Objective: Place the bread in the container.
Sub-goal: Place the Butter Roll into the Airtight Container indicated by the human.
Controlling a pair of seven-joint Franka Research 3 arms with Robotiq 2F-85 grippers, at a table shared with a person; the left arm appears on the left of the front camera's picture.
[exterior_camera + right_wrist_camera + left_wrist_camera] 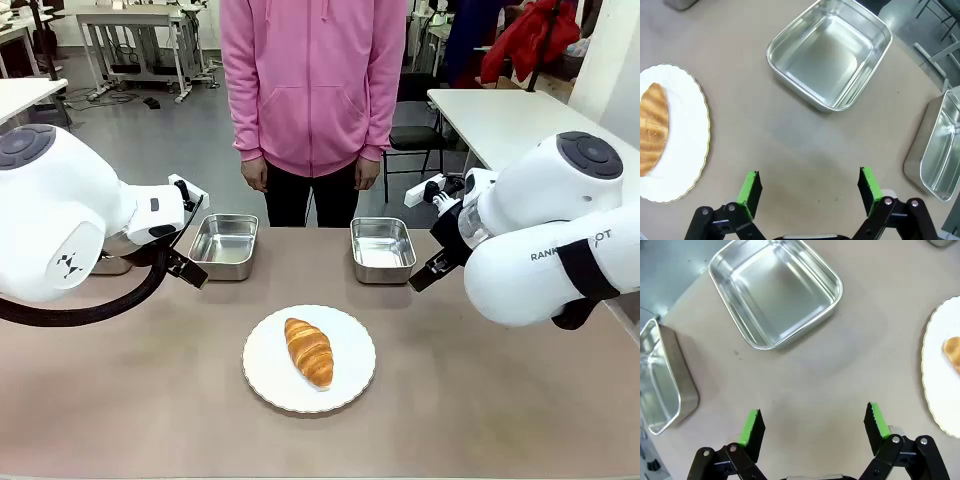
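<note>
My left hand [813, 412] and right hand [809, 174] hang spread apart and empty, ready for the croissant [309, 352] parked on its plate [262, 375] near the steel trays [381, 258].

A golden-brown croissant with a ridged crust [308, 351] lies flat, slightly aslant, on a round white plate [262, 365] mid-table. Beyond it sit two shallow rectangular stainless-steel trays, both empty and upright: the left tray [224, 245] and the right tray [382, 248], each well apart from the croissant.

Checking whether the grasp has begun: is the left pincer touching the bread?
Apart. The left wrist view shows the open left pincer over bare table, the bread off on the plate.
</note>
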